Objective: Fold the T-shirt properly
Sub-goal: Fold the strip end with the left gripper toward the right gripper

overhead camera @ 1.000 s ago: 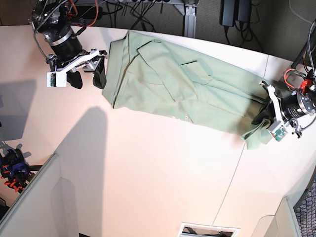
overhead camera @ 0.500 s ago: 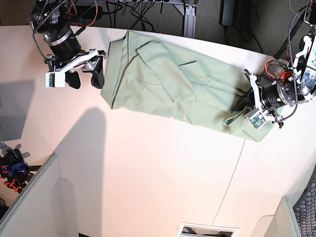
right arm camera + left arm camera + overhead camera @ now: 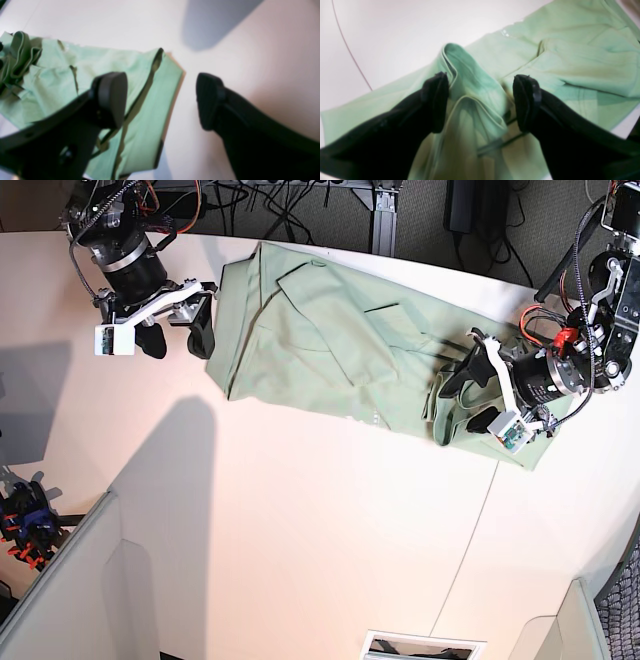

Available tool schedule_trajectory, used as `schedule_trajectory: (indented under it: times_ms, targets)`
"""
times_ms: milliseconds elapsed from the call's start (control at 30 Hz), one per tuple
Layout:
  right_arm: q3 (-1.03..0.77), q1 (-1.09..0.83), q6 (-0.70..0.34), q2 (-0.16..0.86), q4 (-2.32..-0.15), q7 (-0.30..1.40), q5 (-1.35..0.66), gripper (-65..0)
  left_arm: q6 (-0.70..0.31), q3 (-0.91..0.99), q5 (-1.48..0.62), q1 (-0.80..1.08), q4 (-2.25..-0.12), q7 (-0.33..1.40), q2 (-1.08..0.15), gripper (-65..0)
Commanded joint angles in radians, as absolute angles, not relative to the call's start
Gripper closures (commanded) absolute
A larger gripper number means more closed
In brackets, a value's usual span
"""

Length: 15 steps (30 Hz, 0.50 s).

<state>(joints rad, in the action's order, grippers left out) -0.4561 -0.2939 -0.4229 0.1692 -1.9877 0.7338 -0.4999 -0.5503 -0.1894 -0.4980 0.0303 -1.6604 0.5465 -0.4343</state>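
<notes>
The pale mint-green T-shirt (image 3: 330,340) lies stretched across the far part of the white table (image 3: 300,530). Its right end is bunched and turned back toward the middle. My left gripper (image 3: 468,398) is at that end, open, with a raised fold of the shirt (image 3: 472,82) standing between the spread fingers (image 3: 436,105) and touching one of them. My right gripper (image 3: 177,332) is open and empty just left of the shirt's left edge. In the right wrist view (image 3: 161,100) it hovers over the shirt's edge (image 3: 150,100) and bare table.
Cables and a metal post (image 3: 385,220) stand behind the table's far edge. A grey panel (image 3: 60,600) rises at the lower left, with a black and orange object (image 3: 25,520) beside it. A seam (image 3: 470,530) runs across the table on the right.
My left gripper has carried the shirt's right end leftward over the shirt, bunching it into a fold, and its fingers now stand apart. The right gripper has barely moved.
</notes>
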Motion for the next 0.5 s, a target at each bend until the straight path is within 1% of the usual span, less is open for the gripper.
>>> schedule_trajectory:
  times_ms: [0,133,300,333,367,433,467]
  targets:
    - [-0.461,-0.291,-0.423,0.179,-2.006,0.705,-0.503,-42.8,-0.547,-0.175,-0.525,0.014,-1.68,0.547,-0.444,-43.2]
    - [-0.461,-0.291,-0.423,0.179,-2.006,0.696,-0.493,-42.8,-0.55,-0.103,-0.54,0.014,-1.699,0.556,-0.453,-43.0]
    - [-0.461,-0.291,-0.423,0.179,-2.006,0.696,-0.494,-42.8,-0.55,0.095,-0.586,0.014,-1.703,0.555,-0.462,-42.6]
    - [-0.461,-0.291,-0.423,0.179,-2.006,0.695,-0.494,-42.8,-0.55,0.124,-0.606,0.015,-1.703,0.556,-0.471,-39.0]
    - [-0.461,-0.291,-0.423,0.179,-2.006,0.693,-0.494,-42.8,-0.551,0.144,-0.613,0.018,-1.702,0.556,-0.479,-32.0]
    - [-0.461,-0.291,-0.423,0.179,-2.006,0.69,-0.493,-42.8,-0.554,0.152,-0.609,0.027,-1.702,0.562,-0.499,-10.1]
    - [-0.461,-0.291,-0.423,0.179,-2.006,0.688,-0.494,-42.8,-0.554,0.152,-0.609,0.037,-1.702,0.562,-0.505,-0.9]
